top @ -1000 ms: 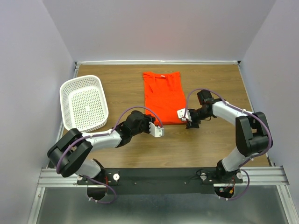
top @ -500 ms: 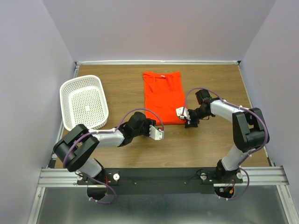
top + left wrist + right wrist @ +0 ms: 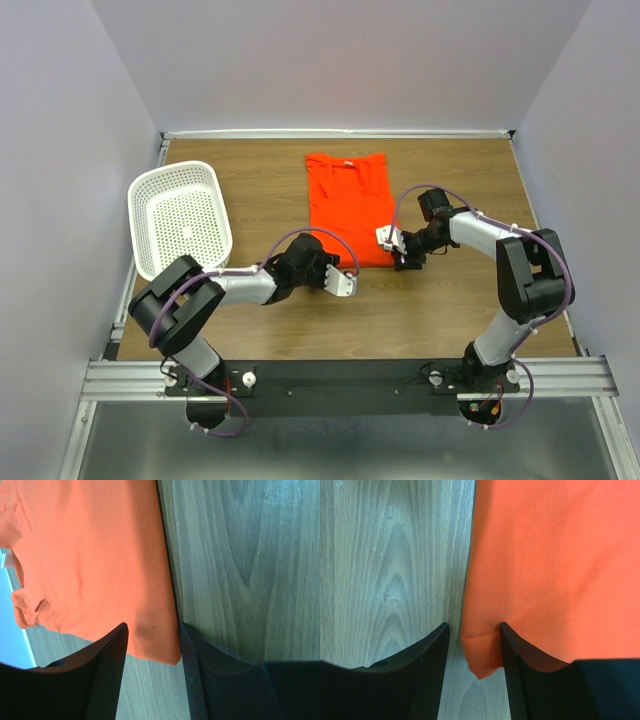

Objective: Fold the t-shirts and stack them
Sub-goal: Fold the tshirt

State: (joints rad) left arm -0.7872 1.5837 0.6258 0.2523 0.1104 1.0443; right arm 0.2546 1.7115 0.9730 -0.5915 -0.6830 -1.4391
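Toward the far edge of the table (image 3: 250, 180), mid-width, the t-shirt (image 3: 348, 205) lies flat. The left gripper (image 3: 342, 284) and right gripper (image 3: 388, 240) straddle its near hem corners, fingers apart. Best to close both together, catching every layer, then lift evenly.

No writing, number or brand can be read anywhere. The t-shirt (image 3: 348, 205) has a small pale label (image 3: 347, 161) at its collar, too small to make out any print. The right wrist view shows only plain orange cloth and the wooden table (image 3: 240, 555).
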